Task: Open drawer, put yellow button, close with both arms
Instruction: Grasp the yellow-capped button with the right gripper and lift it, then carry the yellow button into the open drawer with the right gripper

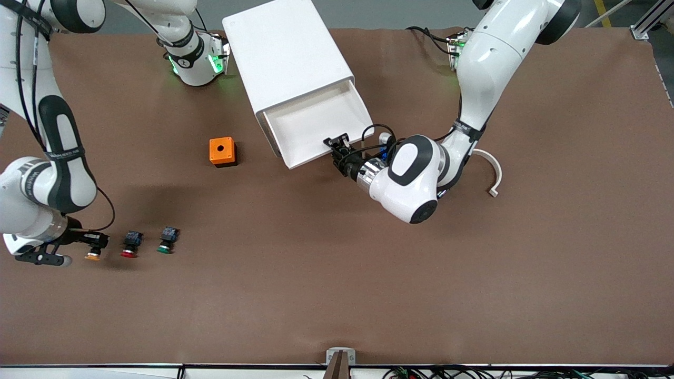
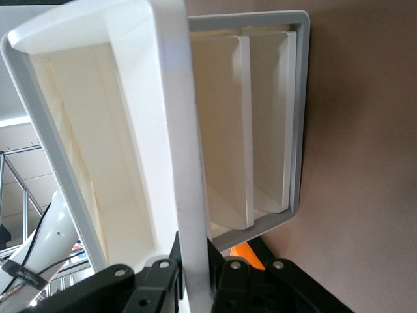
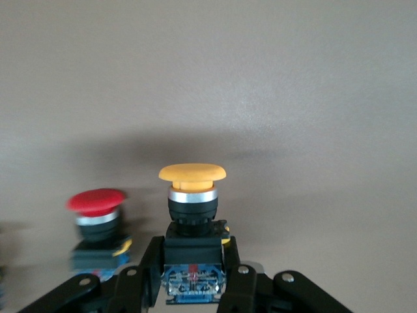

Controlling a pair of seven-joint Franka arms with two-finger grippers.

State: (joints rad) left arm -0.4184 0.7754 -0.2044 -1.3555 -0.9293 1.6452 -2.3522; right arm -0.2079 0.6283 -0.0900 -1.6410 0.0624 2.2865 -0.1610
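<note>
The top drawer (image 1: 310, 126) of the white cabinet (image 1: 287, 52) stands pulled out, and its white tray holds nothing. My left gripper (image 1: 339, 150) is shut on the drawer's front panel; in the left wrist view its black fingers (image 2: 161, 277) clamp the white panel (image 2: 176, 130). The yellow button (image 1: 92, 256) stands at the right arm's end of a row of three buttons. My right gripper (image 1: 93, 243) is shut on its black-blue body. In the right wrist view the gripper (image 3: 191, 261) holds the body under the yellow cap (image 3: 192, 173).
A red-capped button (image 1: 129, 247) (image 3: 98, 202) and a green-capped button (image 1: 167, 242) stand beside the yellow one. An orange box (image 1: 222, 151) sits between the buttons and the cabinet. A white curved piece (image 1: 492, 171) lies near the left arm. The lower drawers (image 2: 228, 130) are shut.
</note>
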